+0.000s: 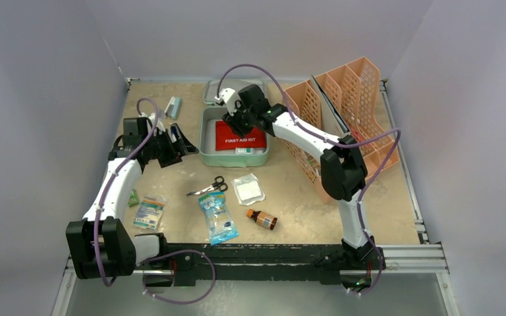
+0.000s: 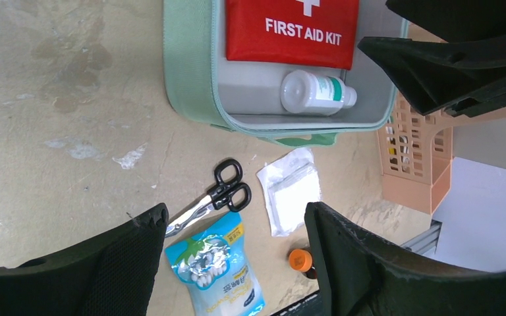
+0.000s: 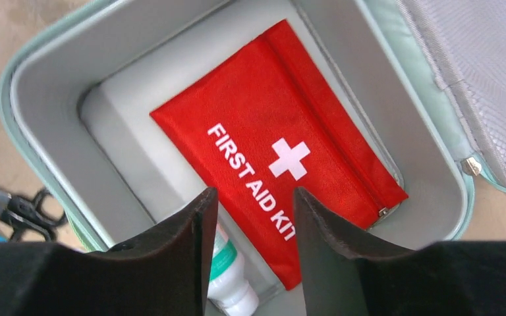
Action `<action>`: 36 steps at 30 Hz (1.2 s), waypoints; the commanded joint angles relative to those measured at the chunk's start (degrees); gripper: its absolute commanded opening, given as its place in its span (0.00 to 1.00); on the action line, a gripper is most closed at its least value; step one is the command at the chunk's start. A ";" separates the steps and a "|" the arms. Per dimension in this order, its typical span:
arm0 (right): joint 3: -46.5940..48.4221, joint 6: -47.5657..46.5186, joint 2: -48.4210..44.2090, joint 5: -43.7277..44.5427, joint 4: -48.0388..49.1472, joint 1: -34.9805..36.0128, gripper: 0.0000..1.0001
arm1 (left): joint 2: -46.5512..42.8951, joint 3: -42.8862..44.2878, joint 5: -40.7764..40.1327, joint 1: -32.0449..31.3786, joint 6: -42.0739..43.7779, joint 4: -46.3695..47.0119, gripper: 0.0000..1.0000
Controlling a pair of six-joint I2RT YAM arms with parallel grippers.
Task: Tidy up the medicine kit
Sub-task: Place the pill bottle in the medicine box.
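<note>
The table carries the peach rack at its far right. Just left of the rack, the medicine kit sits open, with its lid behind it. My right gripper hangs over the kit's inside, jaws a narrow gap apart with nothing between them. My left gripper hovers left of the kit, spread wide and empty. Inside the kit lie the red pouch and, just beside its near edge, a small white bottle.

Smooth matt grey lining inside the green box. Woven red cloth on the pouch. Grey mesh cloth under the lid, upper right. Glossy white plastic bottle. Shiny metal scissors, black handles. Crinkly glossy packet. Rough, stained table.
</note>
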 commanded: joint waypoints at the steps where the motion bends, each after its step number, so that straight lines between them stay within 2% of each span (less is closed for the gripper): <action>1: -1.25 9.46 0.87 5.41 6.23 2.23 0.51 | -1.53 0.94 -2.22 -0.14 0.57 -0.06 0.74; 6: 2.83 8.93 5.59 7.71 4.02 4.81 0.55 | -1.11 0.99 -3.55 -0.14 0.53 -0.33 0.74; 12: 7.76 6.17 11.00 14.83 -1.65 7.41 0.58 | -1.58 0.79 -4.84 -0.14 0.87 -0.91 0.74; 20: 6.40 3.69 10.34 20.58 -6.90 7.64 0.50 | -0.23 1.54 -5.30 -0.14 1.31 -1.64 0.74; 30: 5.23 2.67 10.03 23.13 -7.80 7.64 0.49 | -0.09 1.95 -5.10 -0.14 1.23 -1.40 0.74; 36: 7.87 4.71 9.57 19.54 -8.23 7.33 0.52 | -0.46 2.10 -5.06 -0.14 1.42 -1.69 0.73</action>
